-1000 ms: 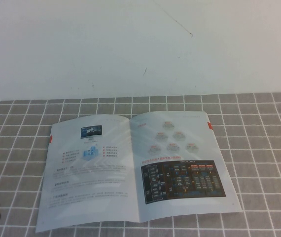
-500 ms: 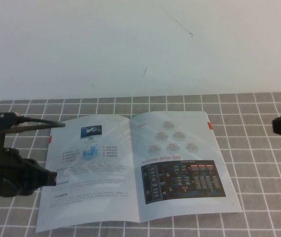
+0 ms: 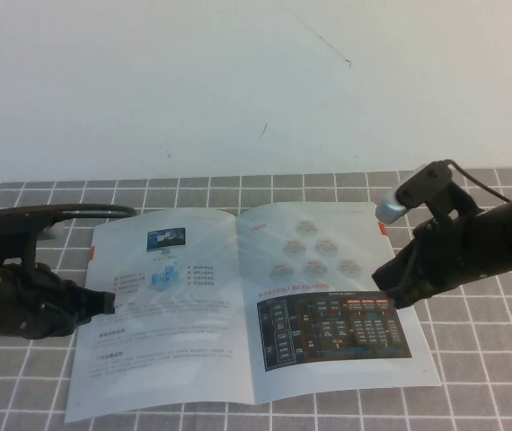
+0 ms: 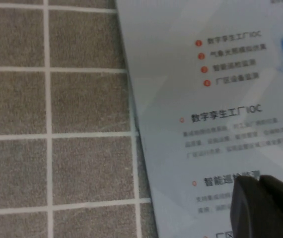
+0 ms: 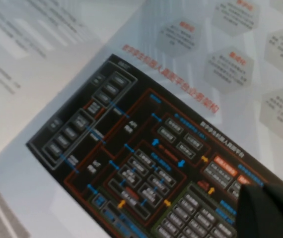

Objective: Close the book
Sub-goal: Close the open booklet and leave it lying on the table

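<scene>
Because the book (image 3: 247, 305) looks thin, limp and glossy, I'd pinch a page's outer edge. The left gripper (image 3: 94, 303) hovers at its left edge and the right gripper (image 3: 386, 280) over its right page. I cannot tell whether either is clenched.

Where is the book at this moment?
In the high view the book lies open at centre, the left gripper at its left edge, the right gripper over its right page.

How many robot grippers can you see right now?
2. The left gripper sits at the left page edge of the open book; the right gripper is over its right page.
</scene>
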Robot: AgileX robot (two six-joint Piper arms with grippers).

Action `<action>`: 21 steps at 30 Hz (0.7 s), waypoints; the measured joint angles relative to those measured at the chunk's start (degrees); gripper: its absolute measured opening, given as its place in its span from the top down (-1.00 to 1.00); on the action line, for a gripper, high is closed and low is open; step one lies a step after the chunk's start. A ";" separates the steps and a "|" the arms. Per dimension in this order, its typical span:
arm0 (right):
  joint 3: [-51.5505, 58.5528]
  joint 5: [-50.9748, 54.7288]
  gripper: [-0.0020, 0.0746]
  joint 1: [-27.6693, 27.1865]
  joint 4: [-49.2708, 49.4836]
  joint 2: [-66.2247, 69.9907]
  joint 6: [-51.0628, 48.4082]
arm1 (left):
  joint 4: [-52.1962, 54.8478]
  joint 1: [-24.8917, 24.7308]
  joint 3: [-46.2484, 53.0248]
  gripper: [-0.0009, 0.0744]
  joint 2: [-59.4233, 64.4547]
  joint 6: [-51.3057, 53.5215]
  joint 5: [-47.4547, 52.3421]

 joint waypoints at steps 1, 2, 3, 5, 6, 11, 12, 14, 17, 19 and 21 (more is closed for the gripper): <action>-0.93 -0.22 0.95 0.00 -0.24 1.75 0.08 | 0.00 0.00 0.00 0.99 0.93 -0.23 -0.71; -1.61 -0.32 0.95 0.00 -0.36 3.07 0.18 | 0.00 0.00 0.00 0.99 1.81 -0.24 -1.58; -2.36 -0.35 0.95 0.00 -0.34 4.63 0.22 | 0.00 0.00 0.00 0.99 2.52 -0.37 -2.30; -3.37 -0.45 0.95 0.00 -0.72 7.11 0.22 | 0.00 0.00 0.00 0.99 4.30 -0.46 -4.64; -3.80 -0.45 0.95 0.00 -0.75 8.31 0.22 | -0.32 0.00 -0.03 0.99 5.01 -0.60 -5.82; -4.58 0.26 0.95 0.00 -1.16 12.10 0.35 | -2.84 0.00 -0.12 0.99 8.60 -0.94 -12.27; -4.58 0.26 0.95 0.00 -1.31 12.57 0.35 | -3.25 0.00 -0.23 0.99 9.15 -1.20 -13.01; -4.84 0.40 0.95 0.00 -1.84 13.04 1.11 | -3.89 0.00 -0.23 0.99 10.10 -2.07 -13.88; -5.00 0.73 0.95 0.00 -2.51 13.28 1.49 | -4.75 0.00 -0.43 0.99 11.96 -2.55 -14.31; -5.10 0.75 0.95 0.00 -2.54 13.41 1.77 | -5.29 0.00 -0.47 0.99 13.43 -2.53 -14.40; -5.14 0.88 0.95 0.00 -2.64 13.41 1.85 | -6.02 0.00 -0.57 0.99 14.02 -2.53 -14.52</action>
